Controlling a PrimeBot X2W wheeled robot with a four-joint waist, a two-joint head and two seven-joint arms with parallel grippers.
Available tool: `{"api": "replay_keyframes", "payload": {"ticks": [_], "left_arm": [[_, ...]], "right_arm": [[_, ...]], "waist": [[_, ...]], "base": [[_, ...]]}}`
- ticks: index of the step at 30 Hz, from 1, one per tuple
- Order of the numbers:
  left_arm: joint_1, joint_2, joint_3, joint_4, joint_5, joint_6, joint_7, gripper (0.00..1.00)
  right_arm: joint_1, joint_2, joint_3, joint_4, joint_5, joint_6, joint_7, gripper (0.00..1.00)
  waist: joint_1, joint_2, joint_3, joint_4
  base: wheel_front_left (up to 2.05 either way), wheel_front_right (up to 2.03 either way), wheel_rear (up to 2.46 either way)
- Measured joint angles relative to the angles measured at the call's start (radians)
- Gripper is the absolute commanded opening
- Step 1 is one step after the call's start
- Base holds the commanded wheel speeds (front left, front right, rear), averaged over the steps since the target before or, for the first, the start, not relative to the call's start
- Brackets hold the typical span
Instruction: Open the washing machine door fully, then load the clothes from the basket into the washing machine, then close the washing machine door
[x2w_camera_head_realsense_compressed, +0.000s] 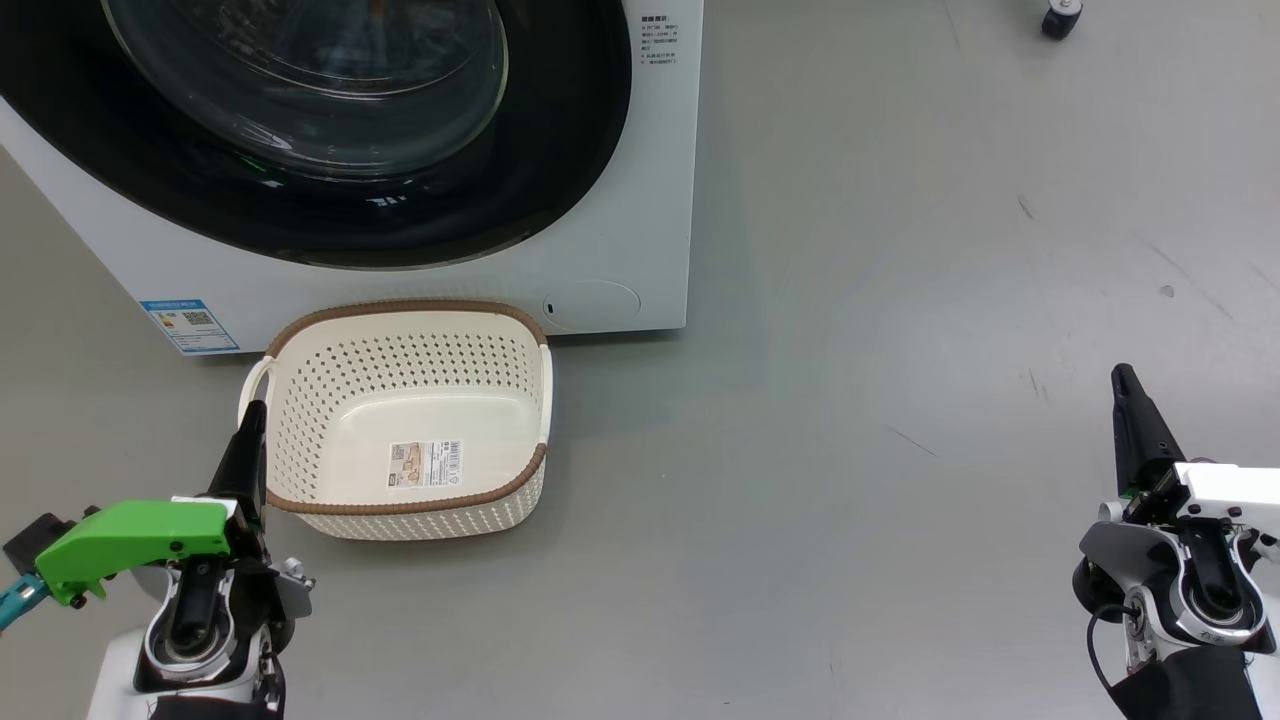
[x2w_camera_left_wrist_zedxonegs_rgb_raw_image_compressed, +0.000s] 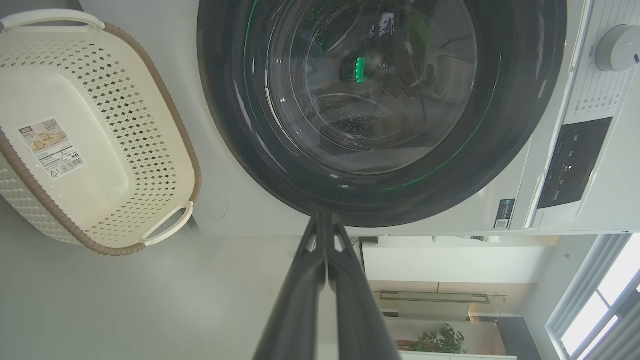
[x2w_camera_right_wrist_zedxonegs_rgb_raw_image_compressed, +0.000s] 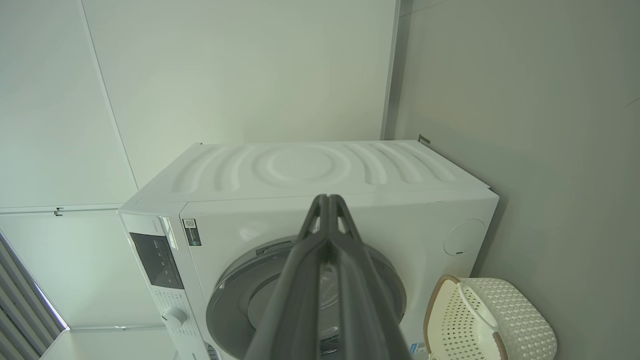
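1. the left fingers (x2w_camera_head_realsense_compressed: 245, 455) were pressed together, holding nothing.
2. the basket (x2w_camera_head_realsense_compressed: 410, 304) stood just ahead and right of those fingers, its rim near their tips; no clothes lay in it, just a label (x2w_camera_head_realsense_compressed: 425, 464) on its floor.
3. the washing machine door (x2w_camera_head_realsense_compressed: 560, 150) looked closed in the washing machine (x2w_camera_head_realsense_compressed: 650, 230), ahead of the left fingers beyond the basket, so the left arm was clearly nearer.
4. the right fingers (x2w_camera_head_realsense_compressed: 1140, 425) were together and empty too, with the door well apart, ahead and to their left.
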Motion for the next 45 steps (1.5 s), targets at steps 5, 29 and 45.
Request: {"api": "replay_keyframes", "payload": {"ticks": [5, 29, 45], "left_arm": [[0.0, 0.0, 0.0, 0.0, 0.0, 0.0, 0.0, 0.0], [0.0, 0.0, 0.0, 0.0, 0.0, 0.0, 0.0, 0.0], [0.0, 0.0, 0.0, 0.0, 0.0, 0.0, 0.0, 0.0]], "right_arm": [[0.0, 0.0, 0.0, 0.0, 0.0, 0.0, 0.0, 0.0], [0.0, 0.0, 0.0, 0.0, 0.0, 0.0, 0.0, 0.0], [0.0, 0.0, -0.001, 0.0, 0.0, 0.0, 0.007, 0.0]], "waist": [[0.0, 0.0, 0.0, 0.0], [0.0, 0.0, 0.0, 0.0], [0.0, 0.0, 0.0, 0.0]], "base": [[0.0, 0.0, 0.0], [0.0, 0.0, 0.0], [0.0, 0.0, 0.0]]}}
